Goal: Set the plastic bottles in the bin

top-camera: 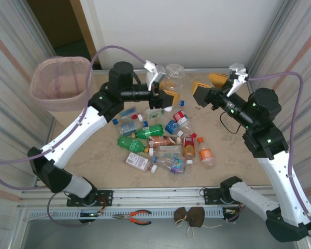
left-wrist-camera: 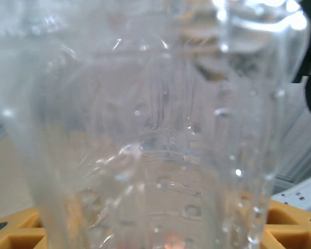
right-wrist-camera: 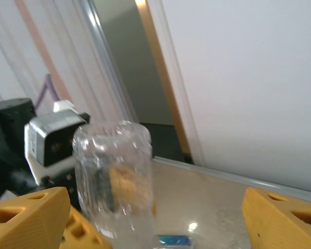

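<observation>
Clear bottle (left-wrist-camera: 155, 155) gripped by the left gripper (top-camera: 168, 89), well to the right of the bin (top-camera: 62, 104).
Seen from the left wrist, the bottle's ribbed transparent body sat pressed between the two jaws. The right gripper (top-camera: 207, 84) hung farther right of the bin, just beside the held bottle but apart from it, with its jaws spread wide and facing it. The pale pink bin stood upright at the far left corner of the table (top-camera: 228, 155). The other plastic bottles (top-camera: 160, 142) lay in a loose heap to the right of the bin and nearer the arm bases. They were green, clear and orange-brown, with blue, red, white and orange caps.
</observation>
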Tool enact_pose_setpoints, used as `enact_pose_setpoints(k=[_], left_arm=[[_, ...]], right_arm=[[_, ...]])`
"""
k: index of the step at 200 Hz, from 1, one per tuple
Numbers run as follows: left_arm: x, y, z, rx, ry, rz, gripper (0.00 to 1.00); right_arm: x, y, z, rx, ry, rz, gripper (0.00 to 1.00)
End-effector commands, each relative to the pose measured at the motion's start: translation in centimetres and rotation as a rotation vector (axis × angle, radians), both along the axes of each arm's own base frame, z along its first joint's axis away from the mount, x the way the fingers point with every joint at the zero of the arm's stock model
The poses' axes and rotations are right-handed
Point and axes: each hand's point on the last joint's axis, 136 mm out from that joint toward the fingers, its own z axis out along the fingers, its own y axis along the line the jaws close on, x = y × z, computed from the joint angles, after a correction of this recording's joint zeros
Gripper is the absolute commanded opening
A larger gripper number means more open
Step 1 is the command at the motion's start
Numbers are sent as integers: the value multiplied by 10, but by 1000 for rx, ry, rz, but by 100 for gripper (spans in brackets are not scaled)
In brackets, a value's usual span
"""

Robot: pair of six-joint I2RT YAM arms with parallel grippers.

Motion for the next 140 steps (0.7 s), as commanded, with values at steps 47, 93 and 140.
enact_pose_setpoints(k=[47,93,140], left_arm=[[54,133,37,101,-7,479,49],[90,241,28,166,113,787,49],[117,319,4,246,212,957,49]], right_arm=[[6,-22,-15,-79,21,-129,85],[12,-21,-21,-91,36,-130,85],[17,-22,-25,-97,48,-131,85]])
